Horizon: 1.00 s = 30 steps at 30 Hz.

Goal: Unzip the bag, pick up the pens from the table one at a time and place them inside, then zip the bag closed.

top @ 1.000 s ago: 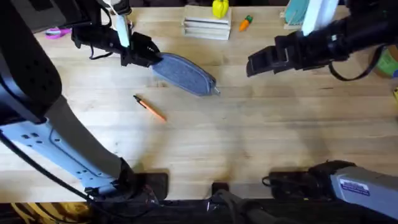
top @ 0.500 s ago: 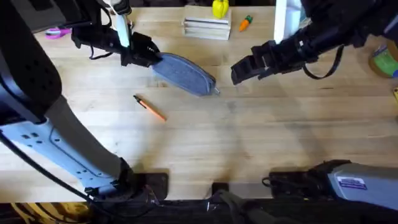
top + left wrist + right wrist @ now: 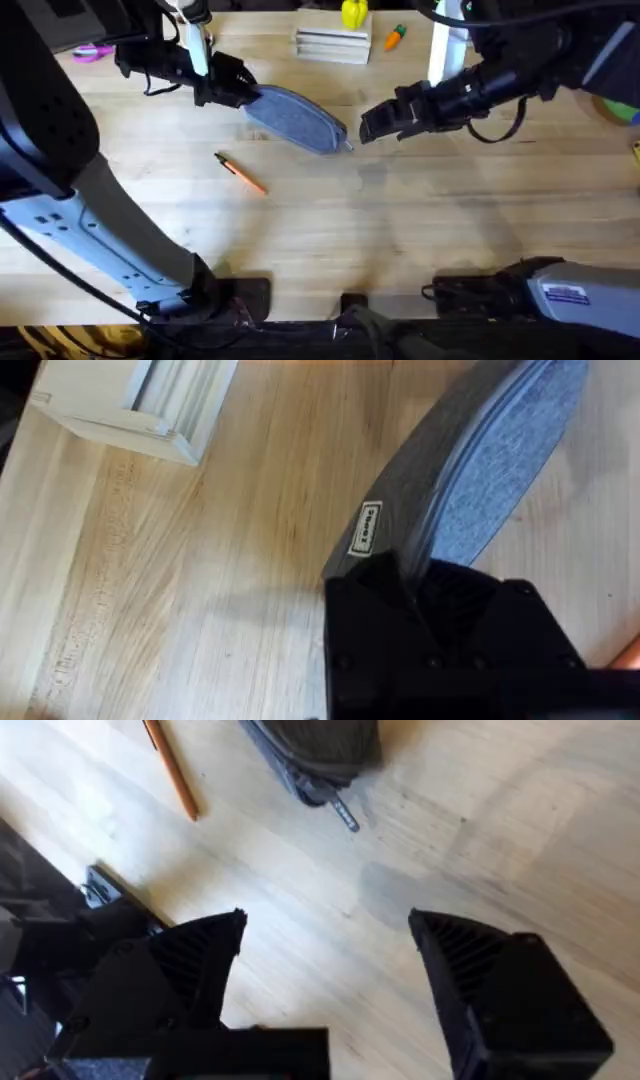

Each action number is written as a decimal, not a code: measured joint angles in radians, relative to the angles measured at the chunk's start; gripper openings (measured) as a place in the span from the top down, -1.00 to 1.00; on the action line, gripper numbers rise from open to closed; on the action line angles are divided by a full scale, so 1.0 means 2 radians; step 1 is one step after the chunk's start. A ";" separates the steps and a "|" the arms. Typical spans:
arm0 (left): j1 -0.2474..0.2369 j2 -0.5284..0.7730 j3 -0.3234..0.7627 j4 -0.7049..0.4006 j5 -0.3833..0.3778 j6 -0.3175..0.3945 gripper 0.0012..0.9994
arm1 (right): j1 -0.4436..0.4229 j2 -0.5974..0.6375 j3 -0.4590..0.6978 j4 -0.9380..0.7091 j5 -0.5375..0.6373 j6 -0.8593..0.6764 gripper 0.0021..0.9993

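Our left claw (image 3: 243, 92) is clamped on one rounded end of the bag (image 3: 298, 120), a grey-blue fabric pouch lying toward the table's (image 3: 400, 230) far edge, zip closed. Our right claw (image 3: 372, 124) hangs spread wide by its metal pull (image 3: 345, 815). The orange pen (image 3: 240, 173) lies nearer us (dark-tipped, thin).

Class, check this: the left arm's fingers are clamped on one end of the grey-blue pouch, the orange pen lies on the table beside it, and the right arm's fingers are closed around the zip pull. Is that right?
Not quite. The right gripper is open and short of the zip pull, as the right wrist view shows. The rest holds: the left gripper clamps one end of the pouch, and the orange pen lies on the table.
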 joint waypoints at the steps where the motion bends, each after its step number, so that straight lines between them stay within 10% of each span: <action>1: 0.000 0.000 0.000 0.000 0.000 0.000 0.92 | 0.000 0.000 -0.006 0.018 -0.004 0.011 -0.99; 30: 0.000 0.000 0.000 0.000 0.000 0.000 0.92 | 0.003 0.082 -0.132 0.372 -0.096 0.262 -0.99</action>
